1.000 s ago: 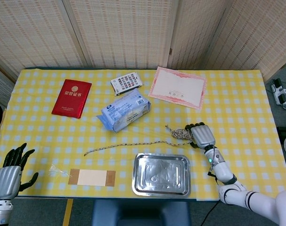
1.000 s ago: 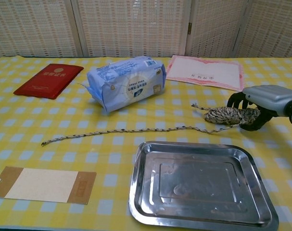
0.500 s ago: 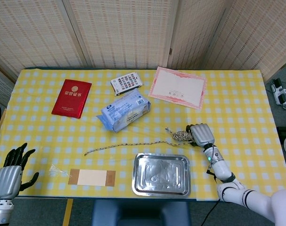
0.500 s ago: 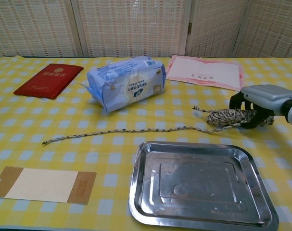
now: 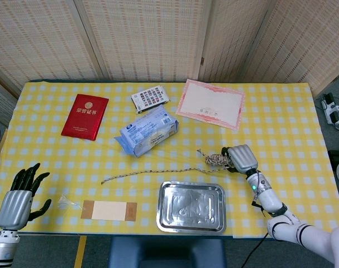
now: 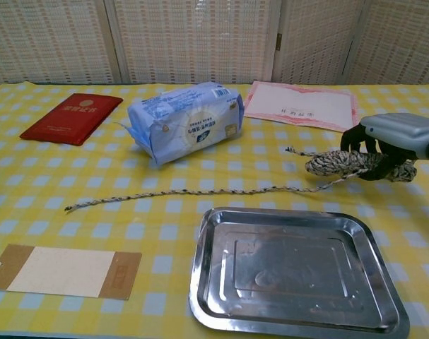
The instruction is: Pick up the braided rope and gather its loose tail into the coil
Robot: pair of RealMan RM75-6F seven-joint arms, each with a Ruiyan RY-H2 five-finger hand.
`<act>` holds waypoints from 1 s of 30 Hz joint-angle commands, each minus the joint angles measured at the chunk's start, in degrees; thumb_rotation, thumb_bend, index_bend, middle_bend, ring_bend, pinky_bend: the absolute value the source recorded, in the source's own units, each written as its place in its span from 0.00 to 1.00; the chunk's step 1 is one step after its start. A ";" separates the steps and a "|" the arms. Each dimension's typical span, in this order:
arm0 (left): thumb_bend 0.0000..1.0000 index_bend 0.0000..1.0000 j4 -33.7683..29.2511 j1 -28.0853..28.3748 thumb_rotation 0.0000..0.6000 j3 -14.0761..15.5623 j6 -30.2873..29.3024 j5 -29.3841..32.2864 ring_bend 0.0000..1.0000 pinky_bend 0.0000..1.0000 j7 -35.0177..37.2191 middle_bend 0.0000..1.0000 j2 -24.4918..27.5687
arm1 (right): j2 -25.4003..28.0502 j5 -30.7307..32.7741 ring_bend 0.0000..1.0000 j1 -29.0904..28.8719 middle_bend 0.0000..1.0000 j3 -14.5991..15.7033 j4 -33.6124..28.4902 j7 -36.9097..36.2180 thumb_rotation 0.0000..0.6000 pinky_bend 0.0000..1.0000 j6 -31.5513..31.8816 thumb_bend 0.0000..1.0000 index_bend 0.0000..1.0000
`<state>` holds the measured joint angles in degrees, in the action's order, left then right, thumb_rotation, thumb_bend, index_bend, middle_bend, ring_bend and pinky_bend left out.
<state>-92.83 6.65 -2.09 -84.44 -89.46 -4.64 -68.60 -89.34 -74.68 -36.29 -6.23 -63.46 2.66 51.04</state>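
We see the right hand (image 6: 392,141) closed around the coil (image 6: 341,162) of the braided rope (image 5: 158,171). The dark fingers (image 6: 357,136) wrap over the top of the coil, and in the chest view the coil looks lifted a little off the yellow checked tablecloth (image 5: 281,120). A short end of the rope pokes out of the coil on the side away from the hand.

The loose tail (image 6: 179,192) runs from the coil across the cloth toward the robot's left. It lies flat in a long, slightly wavy line. Its far end stops well apart from the coil, past the far left corner of the metal tray (image 6: 292,272). The tail passes just beyond the far edge of the tray.

The left hand (image 5: 18,195) is at the near left edge of the table in the head view. Its fingers are spread apart and it holds nothing. The chest view does not show it.

On the cloth beyond the tail sits a blue and white pack of tissues (image 6: 186,121). A red booklet (image 5: 85,116) lies to its left. A small pack with a printed pattern (image 5: 150,99) and a white certificate with a pink border (image 5: 210,104) lie near the far edge. A brown and white card (image 6: 62,271) lies near the front, with a white string tassel at its end.
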 commanded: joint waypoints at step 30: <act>0.38 0.46 7.86 21.13 1.00 -7.47 25.34 14.72 0.03 0.00 -5.97 0.08 -17.19 | 5.78 -1.05 0.62 -1.17 0.61 -0.90 -8.27 -1.88 1.00 0.61 0.10 0.72 0.69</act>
<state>-85.67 27.12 -9.12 -59.78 -75.68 -9.95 -84.88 -83.55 -75.72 -37.46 -7.14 -71.73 0.78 51.16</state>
